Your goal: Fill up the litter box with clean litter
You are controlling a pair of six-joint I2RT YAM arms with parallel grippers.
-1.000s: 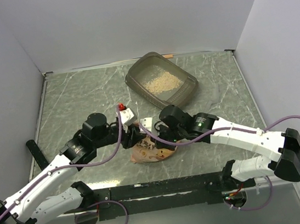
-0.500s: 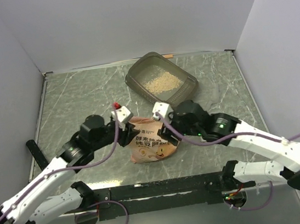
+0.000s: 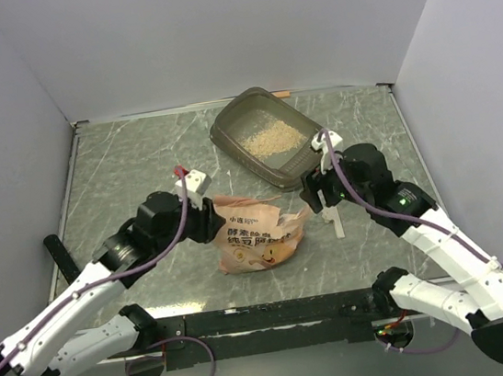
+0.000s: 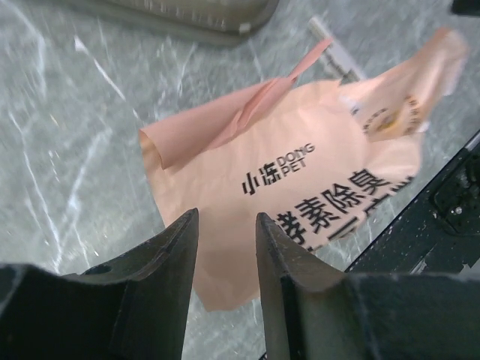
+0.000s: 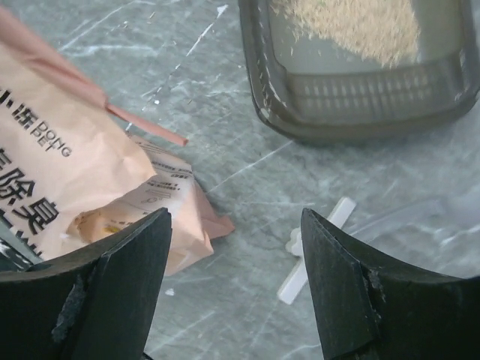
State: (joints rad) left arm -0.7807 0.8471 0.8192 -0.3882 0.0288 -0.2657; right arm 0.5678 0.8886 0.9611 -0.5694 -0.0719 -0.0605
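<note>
The grey-brown litter box (image 3: pixel 312 154) stands at the back centre with a patch of pale clean litter (image 3: pixel 268 136) inside; its near wall (image 5: pixel 352 120) and the litter (image 5: pixel 360 26) fill the top of the right wrist view. An orange-pink printed bag (image 3: pixel 258 235) lies crumpled in front of it. My left gripper (image 3: pixel 211 221) sits at the bag's left end, jaws apart, with the bag (image 4: pixel 300 172) showing through the gap of the gripper (image 4: pixel 226 217). My right gripper (image 3: pixel 321 199) hovers open to the right of the bag, with nothing in the gripper (image 5: pixel 234 217).
A white plastic clip strip (image 3: pixel 336 223) lies on the marble table just right of the bag, under my right jaws (image 5: pixel 311 255). A black rail (image 3: pixel 268 315) runs along the near edge. White walls close in the table on three sides.
My right gripper opened, came off the bag and drew back to the right. The bag has stayed in about the same spot. My left gripper shifted slightly left and stayed by the bag.
</note>
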